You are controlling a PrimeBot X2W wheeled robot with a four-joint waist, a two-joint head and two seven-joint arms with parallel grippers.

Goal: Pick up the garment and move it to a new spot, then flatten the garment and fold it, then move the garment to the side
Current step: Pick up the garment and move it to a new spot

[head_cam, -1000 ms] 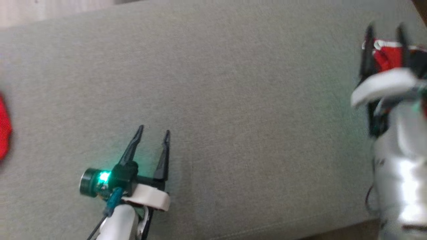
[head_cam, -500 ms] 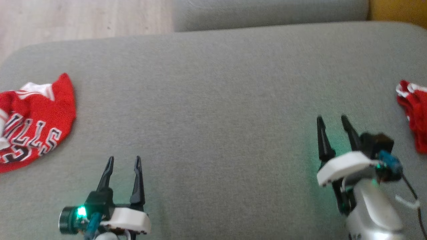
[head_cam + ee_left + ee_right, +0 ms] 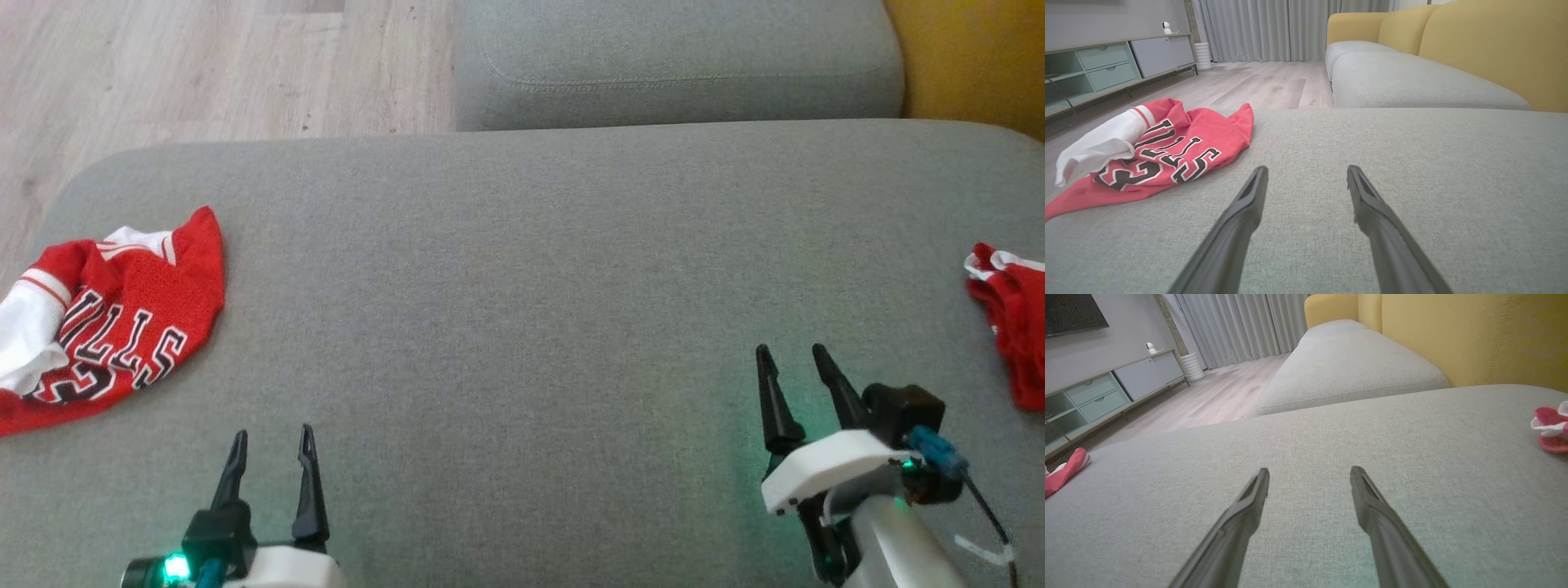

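Note:
A crumpled red garment [image 3: 122,318] with white trim and black-and-white lettering lies at the left end of the grey sofa cushion [image 3: 522,286]; it is also in the left wrist view [image 3: 1175,151]. A second red and white garment [image 3: 1008,327] lies at the right edge. My left gripper [image 3: 272,434] hovers open over bare cushion, right of and nearer than the lettered garment. My right gripper [image 3: 791,350] is open too, well left of the right-hand garment [image 3: 1551,430]. Nothing is between either pair of fingers [image 3: 1307,168] [image 3: 1310,469].
Beyond the cushion lies another grey seat cushion [image 3: 678,65], with a yellow backrest [image 3: 971,57] at the right. Light wooden floor [image 3: 204,73] runs at the far left. A low cabinet [image 3: 1106,69] and curtains [image 3: 1290,28] stand across the room.
The head camera has swung, so the whole picture shifted. My right gripper, whose fingers stood at the right-hand red garment a second ago, now stands apart from it. Both grippers stay open.

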